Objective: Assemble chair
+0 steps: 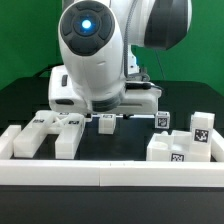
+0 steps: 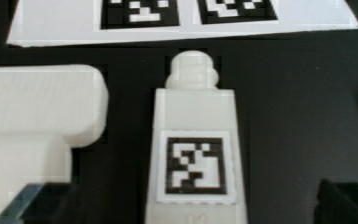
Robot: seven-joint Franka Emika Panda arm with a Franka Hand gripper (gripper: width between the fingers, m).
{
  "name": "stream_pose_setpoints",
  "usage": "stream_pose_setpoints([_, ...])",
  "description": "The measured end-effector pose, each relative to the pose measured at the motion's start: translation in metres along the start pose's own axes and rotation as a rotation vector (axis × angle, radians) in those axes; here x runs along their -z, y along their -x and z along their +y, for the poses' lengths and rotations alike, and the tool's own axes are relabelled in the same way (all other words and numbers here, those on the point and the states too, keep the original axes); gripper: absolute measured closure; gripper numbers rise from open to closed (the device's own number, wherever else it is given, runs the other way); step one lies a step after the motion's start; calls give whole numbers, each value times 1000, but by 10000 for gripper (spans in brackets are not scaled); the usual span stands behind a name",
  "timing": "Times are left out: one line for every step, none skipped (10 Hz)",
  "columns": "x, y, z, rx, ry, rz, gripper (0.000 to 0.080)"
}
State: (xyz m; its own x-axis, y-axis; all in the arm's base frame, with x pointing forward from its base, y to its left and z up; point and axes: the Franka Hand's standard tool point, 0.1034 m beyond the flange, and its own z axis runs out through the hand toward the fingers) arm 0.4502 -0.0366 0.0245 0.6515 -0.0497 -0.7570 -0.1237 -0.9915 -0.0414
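Released, my pincer hangs with its jaws spread wide, gripping nothing. Between my two dark fingertips, clear of both, lies a long white chair part. It has a rounded peg at one end and a black-and-white tag on its flat face. Just beside it sits a blockier white part, with a narrow dark gap between the two. Beyond the peg end lies the marker board. On the exterior view's left, tagged chair pieces rest on the black table. Taller blocky pieces stand at its right, behind the white border rail.
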Motion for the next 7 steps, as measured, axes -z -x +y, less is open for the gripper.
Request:
stream_pose_setpoints([-1, -1, -1, 1, 1, -1, 150])
stream_pose_setpoints([-2, -2, -1, 1, 2, -4, 150])
stream_pose_setpoints([-4, -2, 0, 0, 1, -7, 150])
stream_pose_setpoints([-5, -3, 0, 0, 2, -9, 150])
stream_pose_setpoints([-7, -4, -1, 0, 4, -11, 150])
stream_pose_setpoints([-10, -5, -1, 1, 5, -14, 150])
stream_pose_setpoints([-11, -5, -1, 0, 5, -18, 150])
